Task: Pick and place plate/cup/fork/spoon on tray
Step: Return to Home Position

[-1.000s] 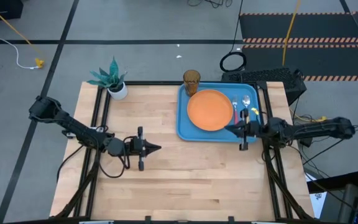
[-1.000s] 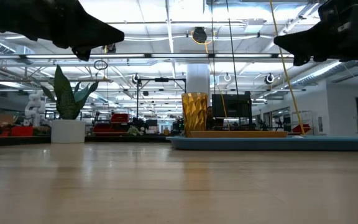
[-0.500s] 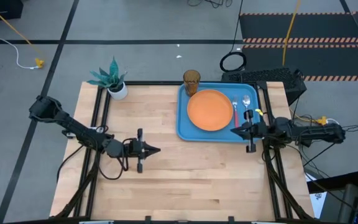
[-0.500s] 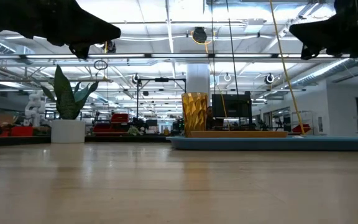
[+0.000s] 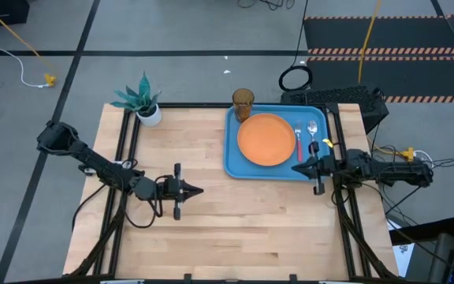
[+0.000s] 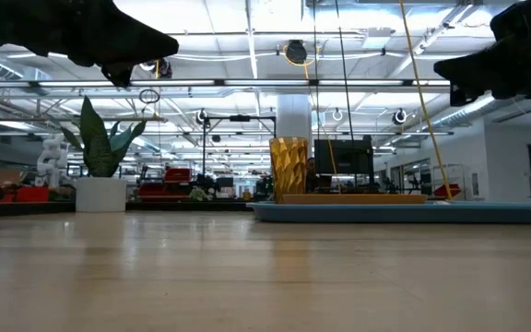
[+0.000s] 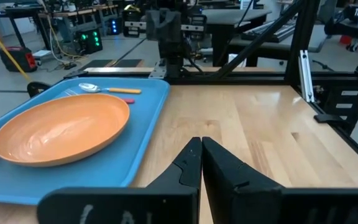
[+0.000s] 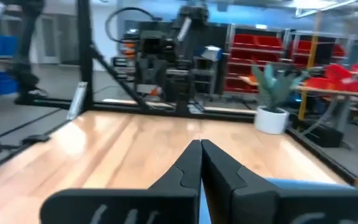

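Observation:
The blue tray (image 5: 233,154) lies at the table's far right. On it lie the orange plate (image 5: 266,140), the red-handled fork (image 5: 298,142) and the orange-handled spoon (image 5: 314,136). The amber cup (image 5: 243,102) stands at the tray's far left corner. My right gripper (image 5: 295,167) is shut and empty above the tray's near right edge. My left gripper (image 5: 202,189) is shut and empty above the table's middle, pointing toward the tray. In the left wrist view the plate (image 7: 61,129) and the spoon (image 7: 107,89) show on the tray (image 7: 145,134).
A white pot with a green plant (image 5: 144,104) stands at the table's far left corner. Bare wood lies across the table's middle and near half. Black frame rails run along the table's left and right edges.
My right arm has drawn back toward the table's right edge, its gripper going from over the tray's near right part to the tray's right rim. Its fingers stay shut. The tableware on the tray has kept still.

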Robot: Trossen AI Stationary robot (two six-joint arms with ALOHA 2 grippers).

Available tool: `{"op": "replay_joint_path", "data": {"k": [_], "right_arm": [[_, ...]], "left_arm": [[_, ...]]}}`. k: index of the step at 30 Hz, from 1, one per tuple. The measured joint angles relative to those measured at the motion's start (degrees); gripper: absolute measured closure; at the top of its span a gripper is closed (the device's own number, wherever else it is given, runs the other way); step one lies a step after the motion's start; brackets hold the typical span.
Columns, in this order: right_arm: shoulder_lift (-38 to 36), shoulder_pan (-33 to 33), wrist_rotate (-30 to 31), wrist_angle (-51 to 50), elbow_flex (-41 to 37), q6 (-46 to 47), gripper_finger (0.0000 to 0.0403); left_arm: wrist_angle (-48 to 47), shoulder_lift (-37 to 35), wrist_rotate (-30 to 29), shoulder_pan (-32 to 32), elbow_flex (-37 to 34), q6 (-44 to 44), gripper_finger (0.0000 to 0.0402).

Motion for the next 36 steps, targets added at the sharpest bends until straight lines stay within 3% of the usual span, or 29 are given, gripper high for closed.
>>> {"op": "replay_joint_path", "data": {"k": [3, 23, 29, 36], "right_arm": [[0.0, -0.4, -3.0, -0.1, 0.0, 0.1, 0.0403], [0.3, -0.5, -1.1, -2.3, 0.0, -1.3, 0.0403], [0.3, -0.5, -1.1, -2.2, 0.0, -1.3, 0.0403], [0.3, -0.5, -1.1, -2.2, 0.0, -1.3, 0.0403]], "left_arm": [[0.0, 0.0, 0.0, 0.0, 0.0, 0.0, 0.0393], [-0.1, -0.4, 0.0, 0.0, -0.1, 2.3, 0.0388], [1.8, -2.8, 0.0, 0.5, -4.9, 2.8, 0.0397], [2.8, -11.4, 0.0, 0.6, -12.0, 3.2, 0.0390]]}}
